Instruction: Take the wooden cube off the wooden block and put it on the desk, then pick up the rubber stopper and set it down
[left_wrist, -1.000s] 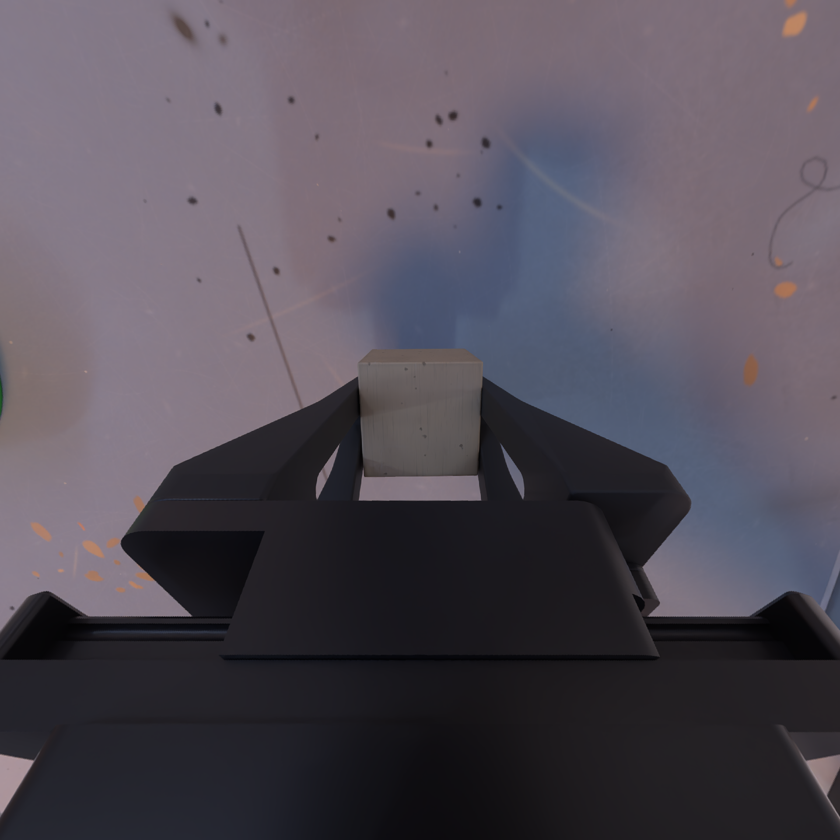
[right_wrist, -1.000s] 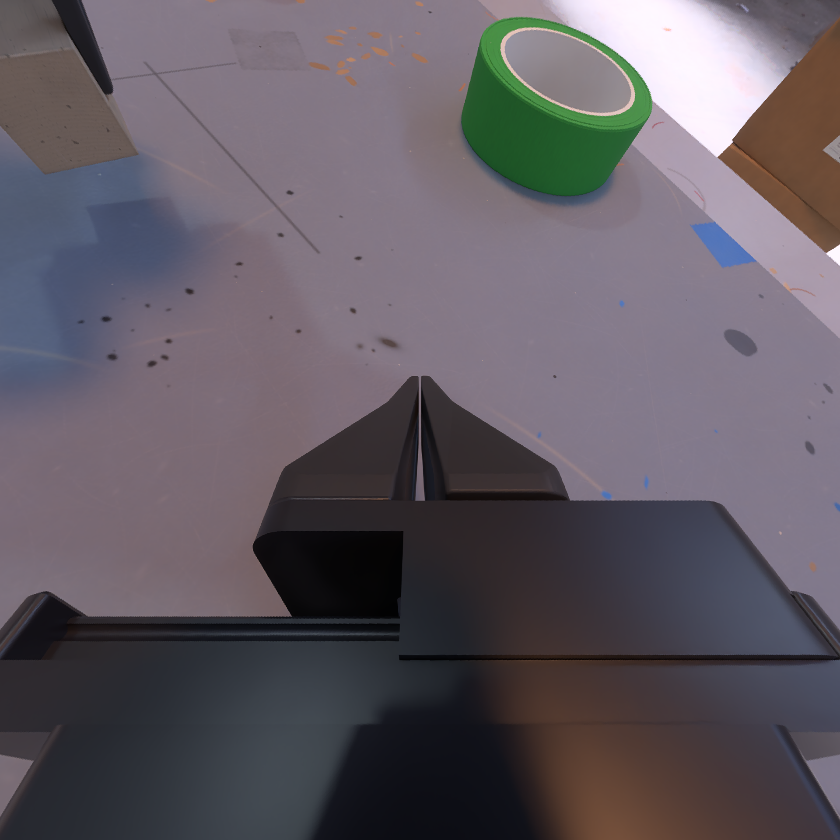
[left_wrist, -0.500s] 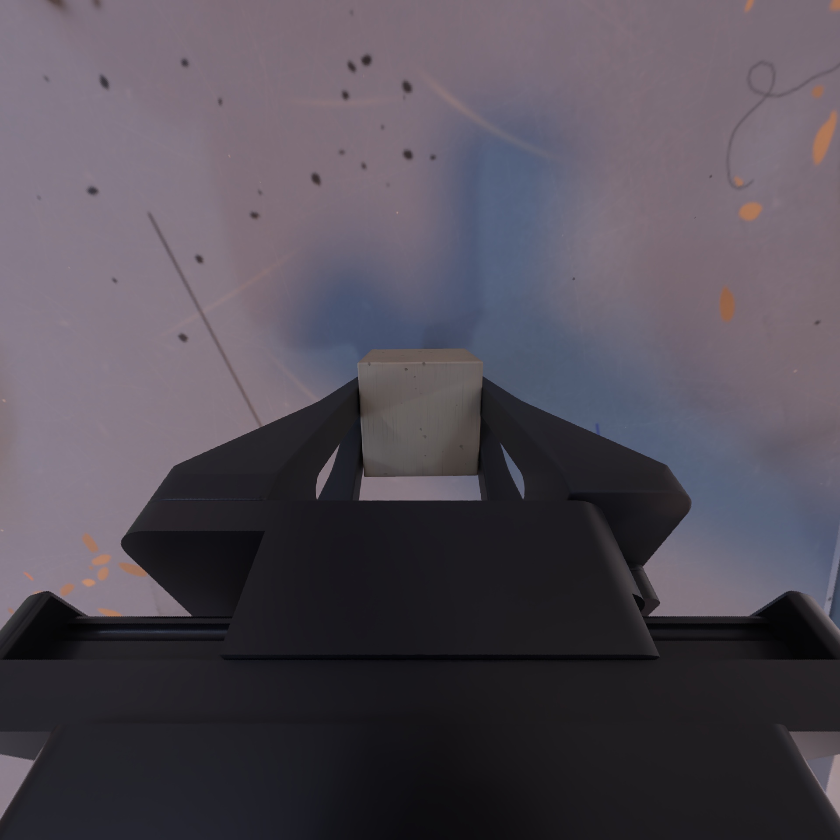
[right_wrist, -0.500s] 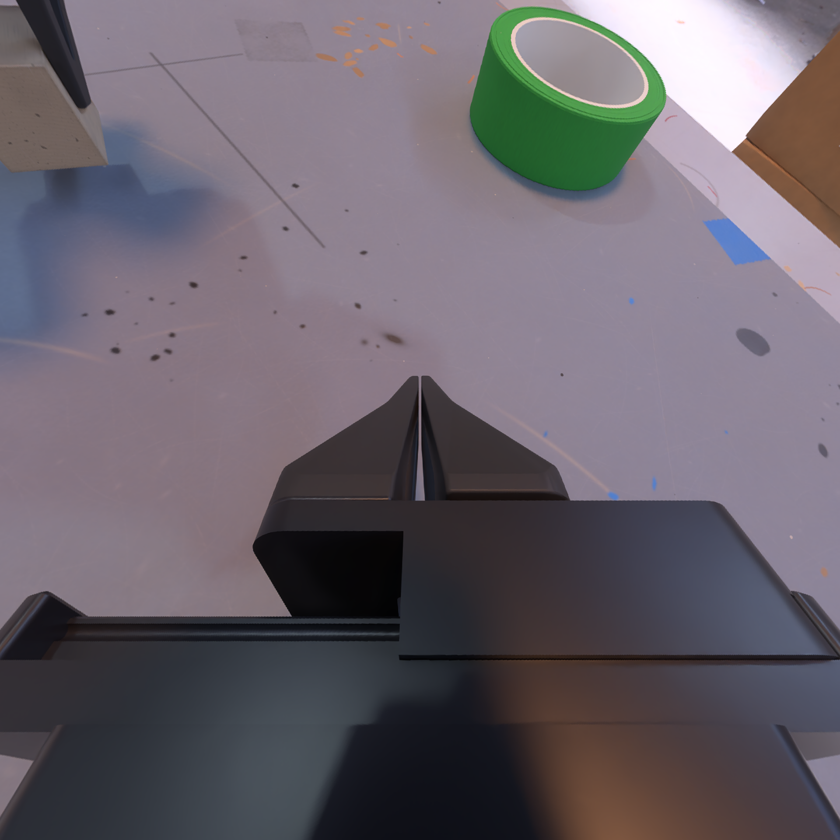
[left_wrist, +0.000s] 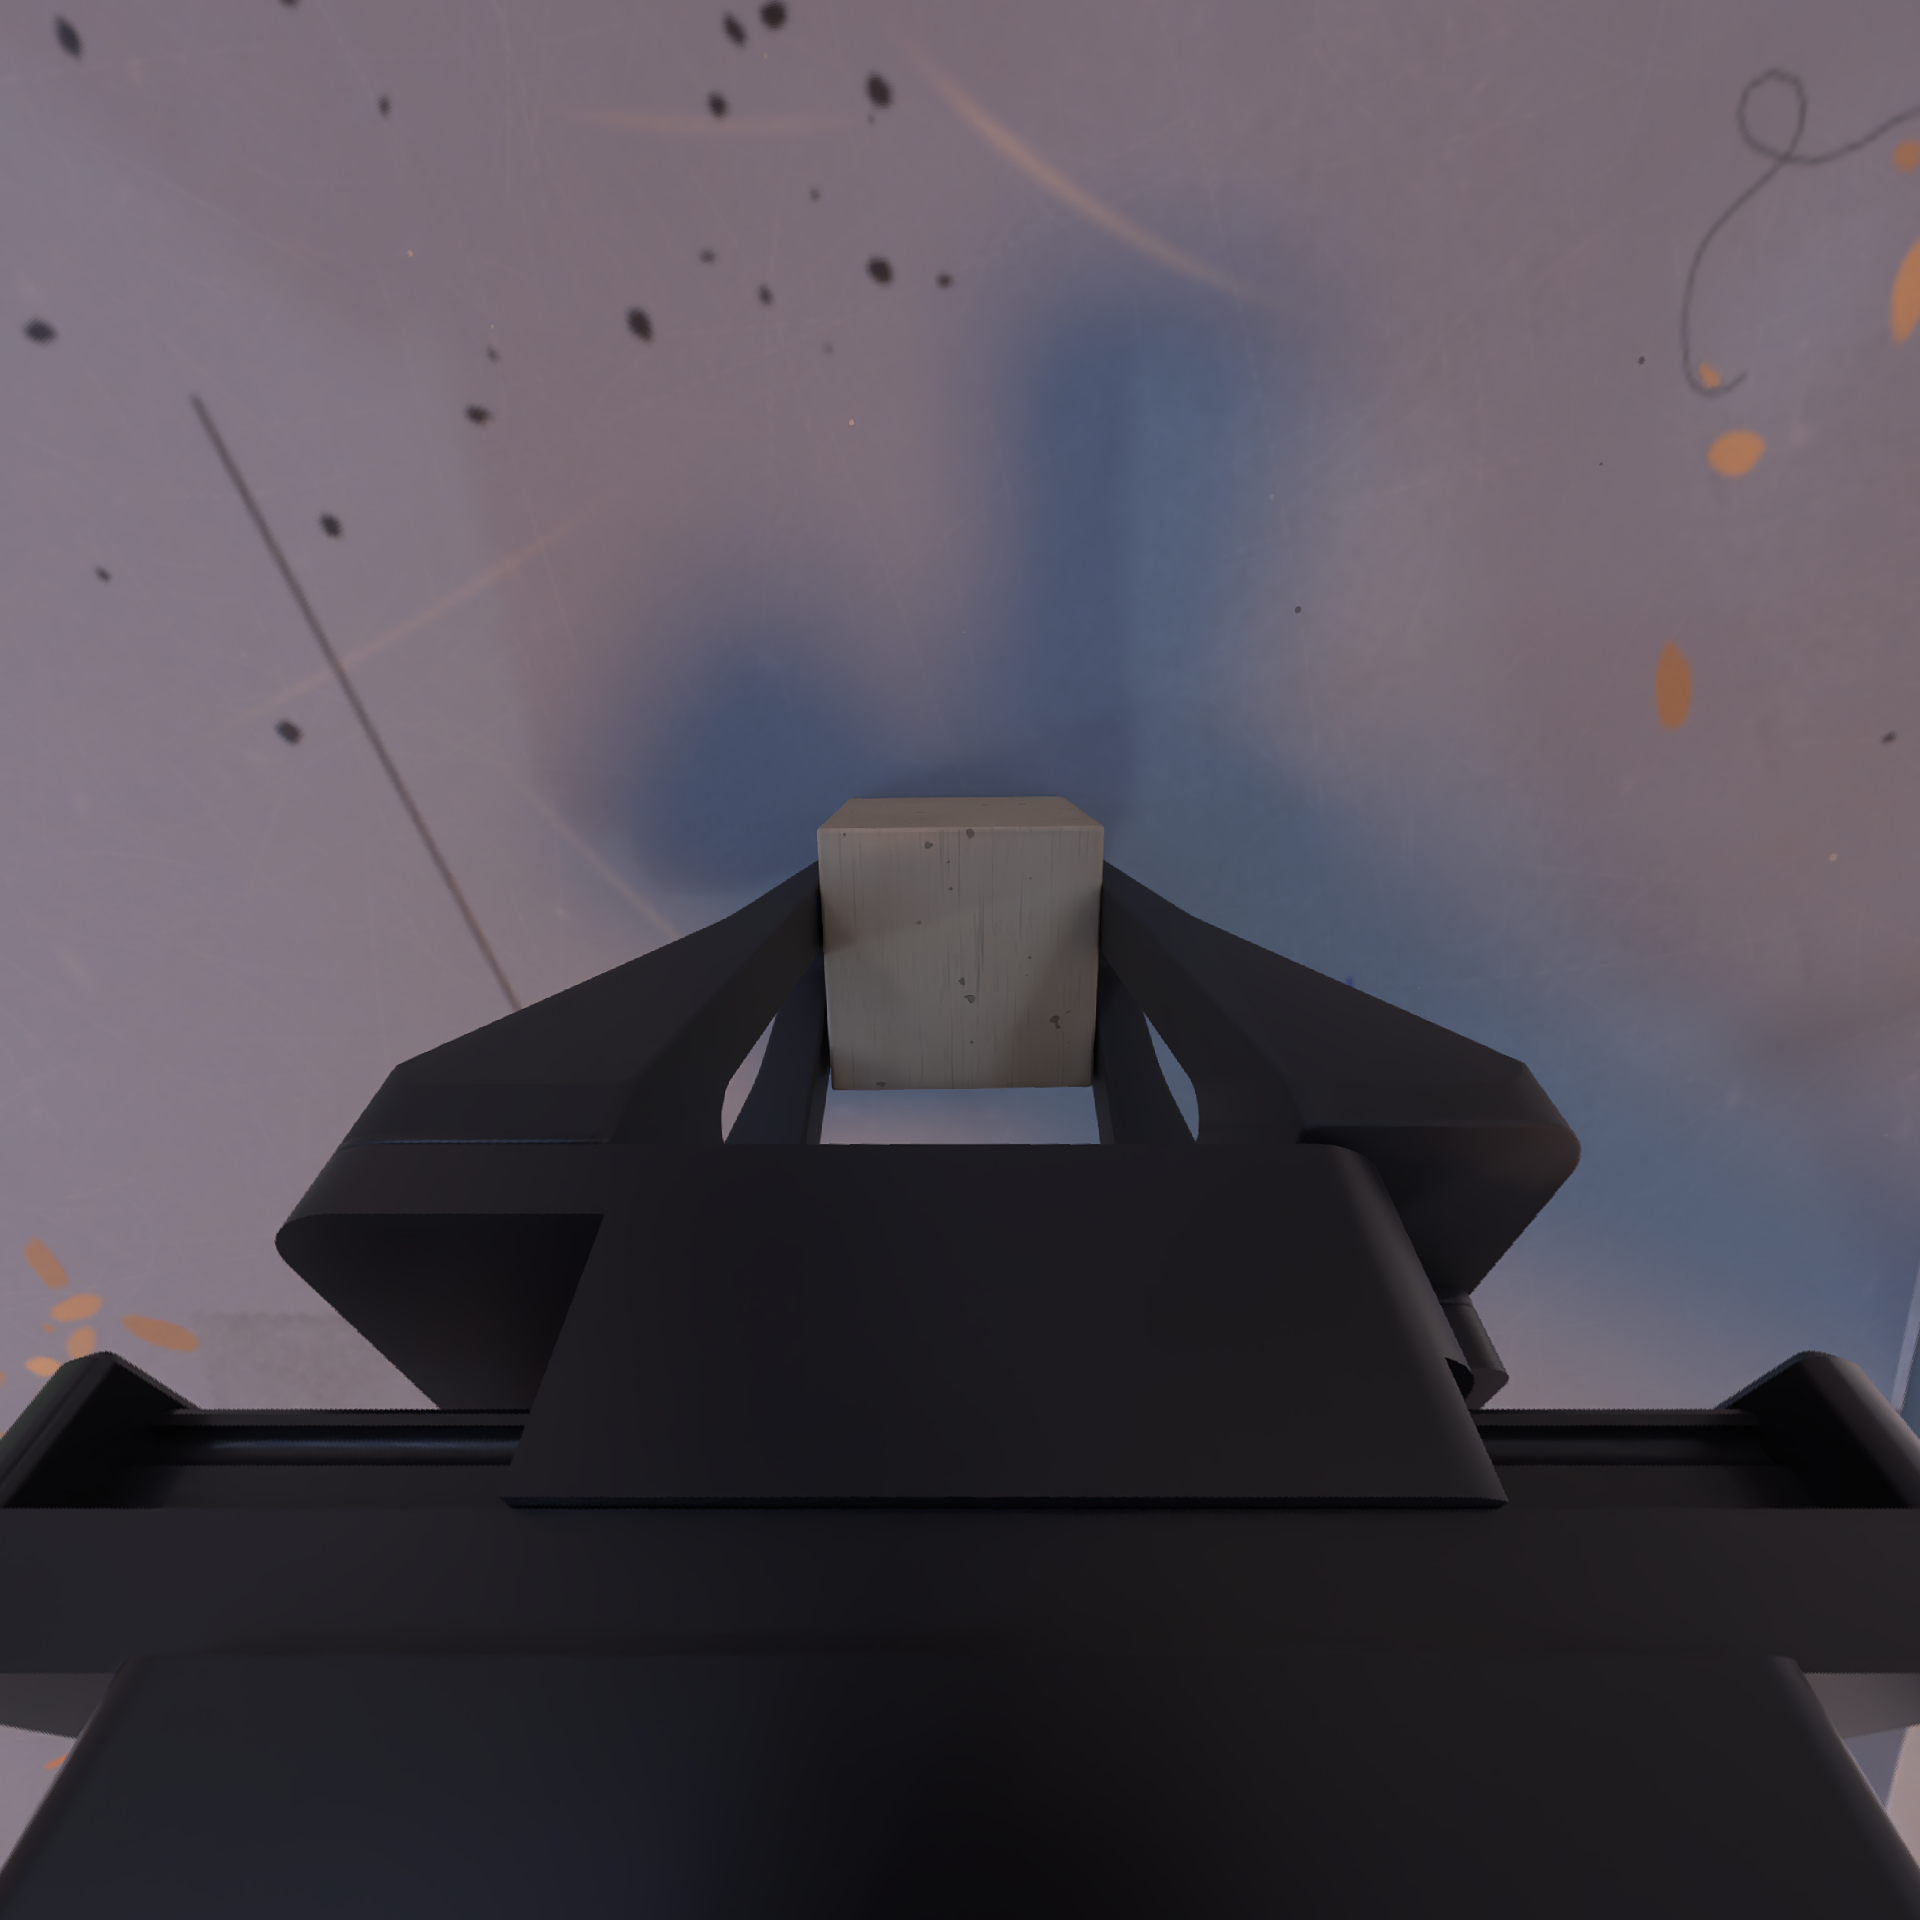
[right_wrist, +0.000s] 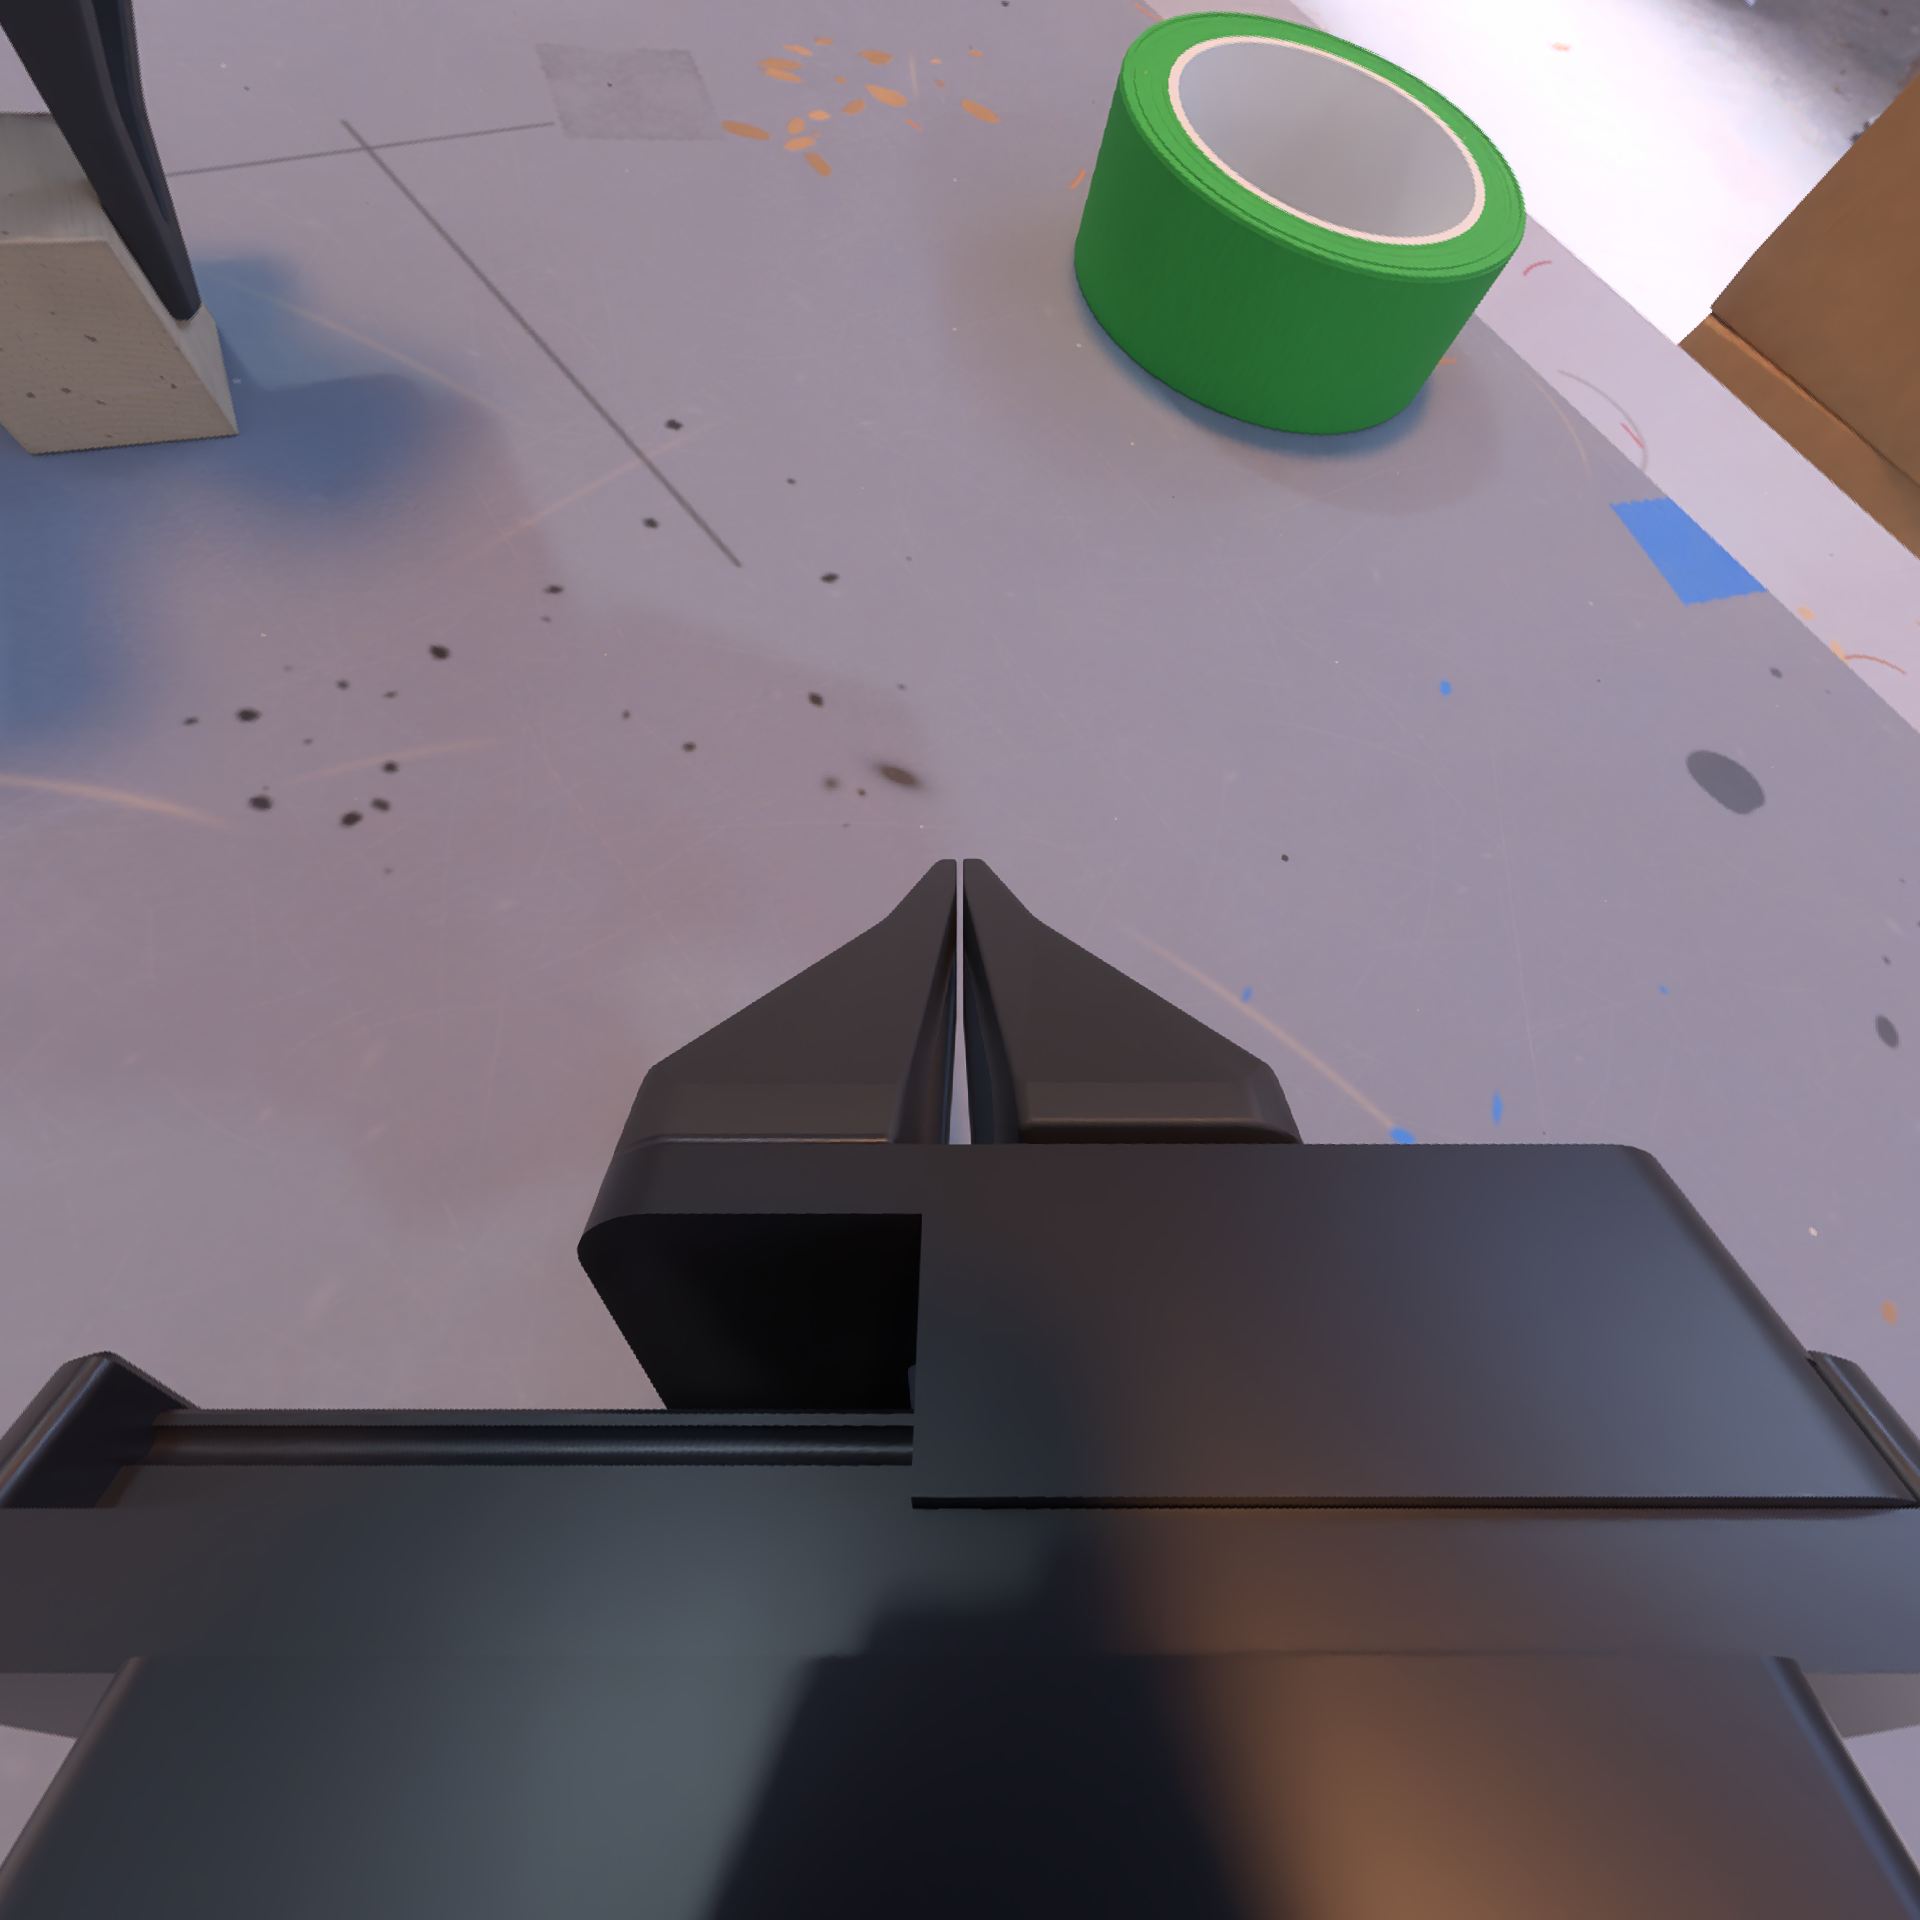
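Note:
My left gripper (left_wrist: 961, 873) is shut on the pale wooden cube (left_wrist: 961, 956), one finger on each side face. In the right wrist view the cube (right_wrist: 94, 343) hangs at the far left, at or just above the grey desk (right_wrist: 1039, 623); I cannot tell whether it touches. The left gripper's dark fingers (right_wrist: 135, 177) come down onto it from above. My right gripper (right_wrist: 958, 868) is shut and empty, hovering over bare desk. The wooden block and the rubber stopper are in neither view.
A green tape roll (right_wrist: 1299, 239) stands on the desk at the far right. A brown cardboard box (right_wrist: 1829, 312) lies beyond the desk's right edge. A blue tape patch (right_wrist: 1683, 551) sticks to the desk near that edge. Paint specks mark the surface, and a blue shadow lies on it.
My left gripper has come down toward the desk with the cube still held. In the right wrist view the cube sits lower and its shadow has closed up to it. The right gripper stays shut.

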